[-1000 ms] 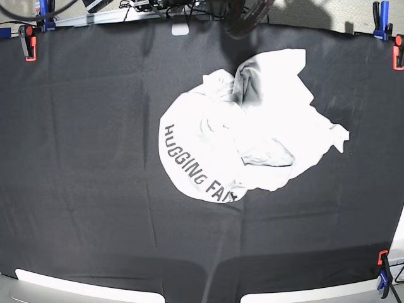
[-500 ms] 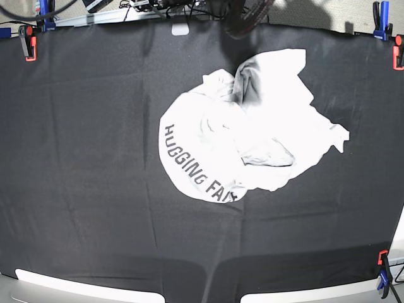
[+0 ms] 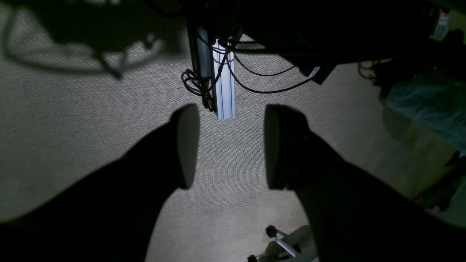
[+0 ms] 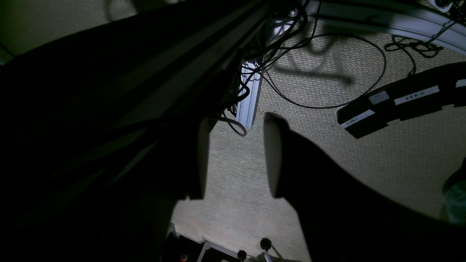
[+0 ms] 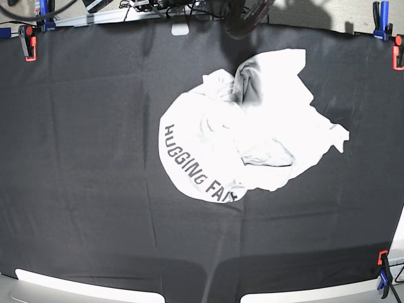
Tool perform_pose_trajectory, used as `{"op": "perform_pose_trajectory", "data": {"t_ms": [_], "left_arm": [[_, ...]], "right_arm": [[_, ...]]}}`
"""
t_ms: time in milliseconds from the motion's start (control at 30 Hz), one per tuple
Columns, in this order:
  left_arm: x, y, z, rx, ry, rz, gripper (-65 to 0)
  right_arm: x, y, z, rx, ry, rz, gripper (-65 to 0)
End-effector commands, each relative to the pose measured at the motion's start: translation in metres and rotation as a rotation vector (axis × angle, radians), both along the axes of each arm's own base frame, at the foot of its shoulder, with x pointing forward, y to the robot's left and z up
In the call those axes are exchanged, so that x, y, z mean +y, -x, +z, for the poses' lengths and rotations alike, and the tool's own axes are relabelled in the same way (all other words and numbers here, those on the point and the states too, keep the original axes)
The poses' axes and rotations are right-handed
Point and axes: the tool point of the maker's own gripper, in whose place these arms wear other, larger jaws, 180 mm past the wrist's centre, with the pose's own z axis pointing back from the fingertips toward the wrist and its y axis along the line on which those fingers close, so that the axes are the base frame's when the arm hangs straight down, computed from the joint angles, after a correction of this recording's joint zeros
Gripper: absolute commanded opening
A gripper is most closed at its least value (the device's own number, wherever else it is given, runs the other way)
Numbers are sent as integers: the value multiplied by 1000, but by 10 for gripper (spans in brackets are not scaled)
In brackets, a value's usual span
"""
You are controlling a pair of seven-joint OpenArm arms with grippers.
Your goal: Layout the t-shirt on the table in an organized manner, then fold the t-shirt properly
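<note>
Base view gives me the t-shirt (image 5: pixel 252 126) lying crumpled in a rounded heap on the table (image 5: pixel 82 158), a little toward the far edge and off centre, with the dark lettering curving along its near-left rim and only partly readable where the cloth folds over. One pointed flap of fabric sticks out on the side where my right arm works. Red and blue clamps (image 5: pixel 28 39) pinch the black cloth at the corners. Neither arm reaches over the cloth in this view, so the shirt is well apart from both tools and nothing touches it. Through the left wrist camera I see the left gripper (image 3: pixel 231 145) with its jaws standing apart, a clear gap between the two pads and nothing in it; beyond its tips there is only carpeted floor (image 3: pixel 72 120), an aluminium post (image 3: pixel 224 91) and loose black cables (image 3: pixel 196 85). The right wrist camera shows the right gripper (image 4: pixel 236 156) likewise parted with an empty gap, somewhat narrower, pointing down at the same kind of floor, with cables and a dark labelled bar (image 4: pixel 397 103) ahead of it on one side. Neither wrist view shows the shirt.
</note>
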Motion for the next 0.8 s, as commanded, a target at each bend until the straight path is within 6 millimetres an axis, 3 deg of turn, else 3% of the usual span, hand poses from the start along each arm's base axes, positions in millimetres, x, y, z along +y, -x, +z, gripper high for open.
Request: {"op": "perform_pose_trajectory", "data": {"t_ms": [0,767], "left_arm": [[2,8,1,12,1,3,-383],[5,22,3,32,-4,2,-383]], "right_arm": [[4,-2,1,-6,-13,0,-408],[4,-2,1,-6,-13,0,-408]]}}
